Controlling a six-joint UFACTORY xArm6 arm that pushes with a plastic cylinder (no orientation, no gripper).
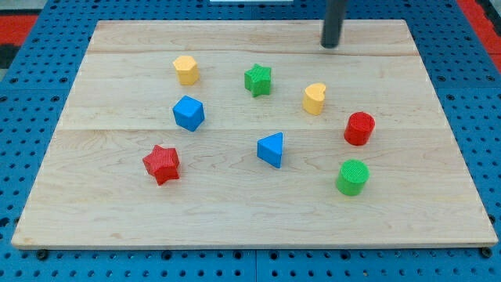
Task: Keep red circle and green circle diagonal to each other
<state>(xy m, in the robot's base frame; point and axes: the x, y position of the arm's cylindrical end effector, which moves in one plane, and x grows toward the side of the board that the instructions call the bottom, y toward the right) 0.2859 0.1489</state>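
The red circle [359, 128] stands at the view's right on the wooden board [117, 211]. The green circle [352, 177] stands just below it, slightly to its left, with a small gap between them. My tip [331, 45] is near the view's top, well above the red circle and a little above the yellow heart [315, 99]. It touches no block.
A yellow hexagon [186, 70], a green star [257, 80], a blue cube-like block [189, 113], a blue triangle [271, 149] and a red star [162, 164] lie across the board. Blue pegboard surrounds the board.
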